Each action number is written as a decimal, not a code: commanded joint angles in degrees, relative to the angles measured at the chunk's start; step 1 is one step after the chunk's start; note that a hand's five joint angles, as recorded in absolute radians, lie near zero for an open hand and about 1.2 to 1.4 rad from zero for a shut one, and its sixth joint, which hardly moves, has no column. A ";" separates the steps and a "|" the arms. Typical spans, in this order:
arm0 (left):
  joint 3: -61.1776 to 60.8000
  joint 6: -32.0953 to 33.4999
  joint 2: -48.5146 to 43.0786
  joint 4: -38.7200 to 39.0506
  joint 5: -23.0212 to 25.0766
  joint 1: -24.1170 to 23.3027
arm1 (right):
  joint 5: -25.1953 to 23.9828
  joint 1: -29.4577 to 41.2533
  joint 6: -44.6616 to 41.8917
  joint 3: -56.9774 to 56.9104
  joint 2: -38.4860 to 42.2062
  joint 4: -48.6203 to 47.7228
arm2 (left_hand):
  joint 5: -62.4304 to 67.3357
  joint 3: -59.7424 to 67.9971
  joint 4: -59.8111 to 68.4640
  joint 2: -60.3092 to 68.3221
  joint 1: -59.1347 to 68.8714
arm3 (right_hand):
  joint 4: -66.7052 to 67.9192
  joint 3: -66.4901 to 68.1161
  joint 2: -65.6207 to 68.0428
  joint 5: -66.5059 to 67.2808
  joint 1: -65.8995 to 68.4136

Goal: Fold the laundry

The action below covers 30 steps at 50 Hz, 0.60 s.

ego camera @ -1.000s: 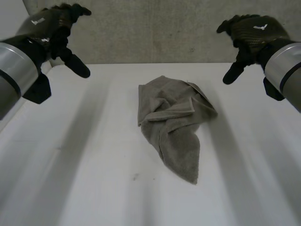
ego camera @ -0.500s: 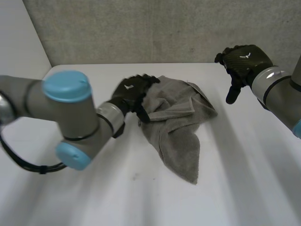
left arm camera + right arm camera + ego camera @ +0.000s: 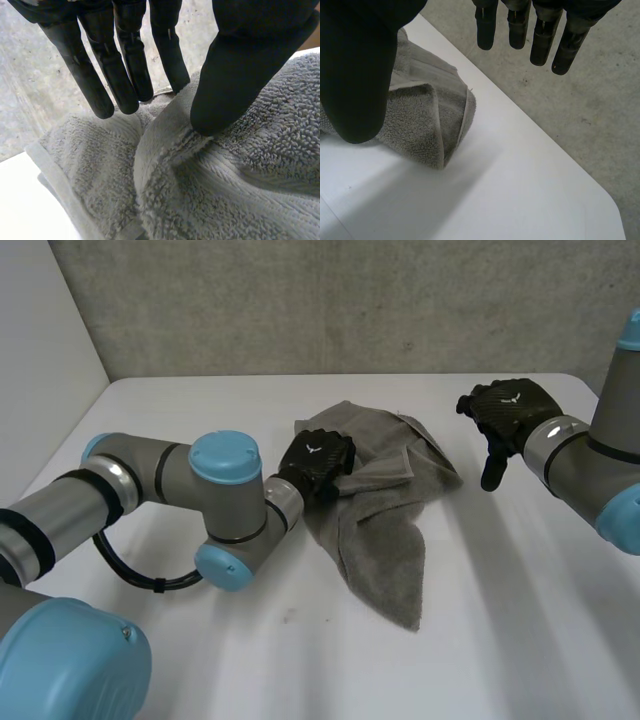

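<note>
A crumpled grey towel (image 3: 380,500) lies mid-table with one end trailing toward me. My left hand (image 3: 318,458) rests on its left edge near the far corner. Seen from the left wrist, the thumb (image 3: 235,75) presses into a raised fold of the towel (image 3: 240,175), while the fingers (image 3: 125,65) stay straight just beyond that fold, apart from the thumb. My right hand (image 3: 505,412) hovers to the right of the towel, not touching it, fingers relaxed and thumb pointing down. In the right wrist view the towel's folded edge (image 3: 420,125) sits under the thumb (image 3: 355,75).
The white table (image 3: 200,660) has bare surface on every side of the towel. A concrete wall (image 3: 350,300) stands behind its far edge and a white panel (image 3: 40,340) at the left. The table's corner (image 3: 612,220) lies beyond my right hand.
My left arm swung down from the far left onto the towel's left edge, and its thumb and fingers drew closer together. My right hand dropped lower, beside the towel's right.
</note>
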 commanded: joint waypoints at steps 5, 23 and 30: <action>0.62 0.09 -1.99 0.26 -0.03 -0.56 | 0.17 -0.83 0.21 -0.48 0.40 -1.03 | 1.64 1.64 1.56 1.60 1.31 | -3.16 -2.17 -2.80 -3.66 -1.39; 1.67 0.71 0.82 -0.88 -0.73 -0.91 | -0.09 -0.92 0.65 -1.00 0.75 -1.03 | 32.22 32.21 32.13 32.17 31.88 | -3.16 -2.17 -2.80 -3.66 -1.39; -10.69 2.38 20.72 -4.48 -2.14 -1.26 | -5.25 -4.25 2.93 -3.02 1.27 -0.94 | 32.22 32.21 32.13 32.17 31.88 | -3.16 -2.17 -2.80 -3.66 -1.39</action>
